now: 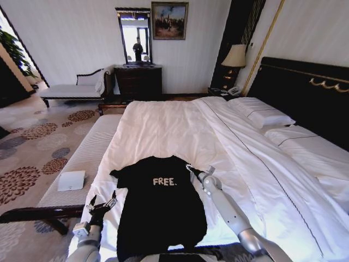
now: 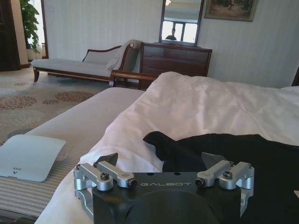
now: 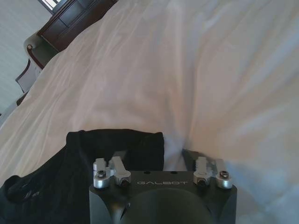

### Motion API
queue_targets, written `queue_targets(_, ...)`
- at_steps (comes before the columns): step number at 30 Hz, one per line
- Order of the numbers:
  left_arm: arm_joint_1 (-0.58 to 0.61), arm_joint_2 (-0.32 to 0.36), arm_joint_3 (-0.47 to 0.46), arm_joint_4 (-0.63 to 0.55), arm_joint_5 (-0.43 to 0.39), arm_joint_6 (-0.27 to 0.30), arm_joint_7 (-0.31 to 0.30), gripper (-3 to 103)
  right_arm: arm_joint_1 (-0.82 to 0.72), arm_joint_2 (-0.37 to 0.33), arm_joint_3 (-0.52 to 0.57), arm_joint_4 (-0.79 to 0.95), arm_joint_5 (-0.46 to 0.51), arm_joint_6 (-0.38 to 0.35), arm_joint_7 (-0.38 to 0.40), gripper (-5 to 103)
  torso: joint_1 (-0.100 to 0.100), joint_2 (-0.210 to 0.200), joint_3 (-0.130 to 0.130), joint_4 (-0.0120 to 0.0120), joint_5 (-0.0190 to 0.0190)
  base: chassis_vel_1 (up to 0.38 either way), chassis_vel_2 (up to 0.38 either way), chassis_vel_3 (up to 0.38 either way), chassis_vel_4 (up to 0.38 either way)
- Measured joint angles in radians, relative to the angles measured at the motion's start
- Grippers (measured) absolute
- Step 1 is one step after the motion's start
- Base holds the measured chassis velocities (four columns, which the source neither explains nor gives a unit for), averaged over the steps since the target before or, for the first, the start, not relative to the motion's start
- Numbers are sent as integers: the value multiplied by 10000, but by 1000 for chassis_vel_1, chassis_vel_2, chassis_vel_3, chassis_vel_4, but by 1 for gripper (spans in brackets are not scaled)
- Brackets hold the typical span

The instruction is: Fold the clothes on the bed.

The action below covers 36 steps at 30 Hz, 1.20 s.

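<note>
Bed (image 1: 180, 131): very large, white duvet and pillows, dark headboard on the robot's right. The duvet is smooth over the middle, with soft creases near the foot end.

Striped bench (image 1: 87, 158): pale, runs along the bed's left side, touching or just beside the hanging duvet edge.

T-shirt (image 1: 158, 204): black, short-sleeved, lies flat on the duvet at the near end of the bed, left of the bed's centre line. White "FREE." lettering faces up on the chest. Collar end points away from the robot; both sleeves are spread out to the sides. The hem end is near the lower edge of the head view (partly hidden by the robot's body there).

Right arm: reaches forward over the duvet along the shirt's right side. Right tool (image 1: 192, 170) sits at the shirt's right sleeve. In the right wrist view the right tool (image 3: 156, 161) is spread open, one finger (image 3: 119, 157) over the black sleeve cloth, the other over bare white duvet just beside the sleeve edge. Nothing is grasped.

Left arm: low at the bed's left edge, beside the shirt's lower left side. Left tool (image 1: 102, 203) is released, fingers apart, holding nothing. In the left wrist view the left tool (image 2: 161, 161) hovers over the duvet edge, the shirt's left sleeve just ahead of it.

Small white flat box (image 1: 71, 180): lies on the bench, well apart from the shirt.
</note>
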<state>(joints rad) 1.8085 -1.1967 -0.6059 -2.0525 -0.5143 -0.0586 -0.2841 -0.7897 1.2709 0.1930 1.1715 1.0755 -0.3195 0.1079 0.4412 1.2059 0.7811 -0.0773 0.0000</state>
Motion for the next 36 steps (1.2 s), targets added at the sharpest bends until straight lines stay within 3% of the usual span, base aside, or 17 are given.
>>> queue_targets(1, -7, -5, 6, 1, -1, -1, -1, 100, -8, 0, -2, 21, 0, -7, 0, 63, 0, 0, 0, 0, 0, 0, 0, 0, 0)
queue_targets(5, -42, -17, 43, 1, -2, -3, -2, 100, 19, -9, -31, 12, 2, -19, 0, 41, 1, -1, 0, 1, 1, 0, 0, 0, 0)
queue_targets(8, -40, -16, 34, 1, -11, -3, -3, 100, 66, -9, -39, -12, 2, -20, -3, 36, 1, 0, 1, 2, 1, 0, 0, 0, 0)
queue_targets(11, -18, -8, -28, 12, -48, -14, -3, 100, 163, 30, -43, -54, 143, -30, 7, 20, 1, 0, 1, 3, 0, 0, 0, 0, 0)
queue_targets(13, -12, -6, -39, 17, -64, -16, -1, 100, 193, 53, -43, -79, 183, -34, 17, 20, 1, -1, 1, 3, 1, 0, 0, 0, 0)
queue_targets(16, -2, -11, -65, 28, -84, -27, 11, 100, 254, 81, -61, -100, 171, -21, 29, 3, 0, -1, 1, 4, 0, 0, 0, 0, 0)
queue_targets(26, -44, -38, -68, 75, -108, -51, 35, 100, 709, 84, -96, -327, -684, 708, -121, 1, 1, 0, 1, 3, -1, 0, 0, 0, 0)
queue_targets(36, -22, -48, -125, 47, -131, -61, 50, 100, 821, 156, -250, -457, -1104, 830, -183, 1, 1, -1, 1, 3, -1, 0, 0, 0, 0)
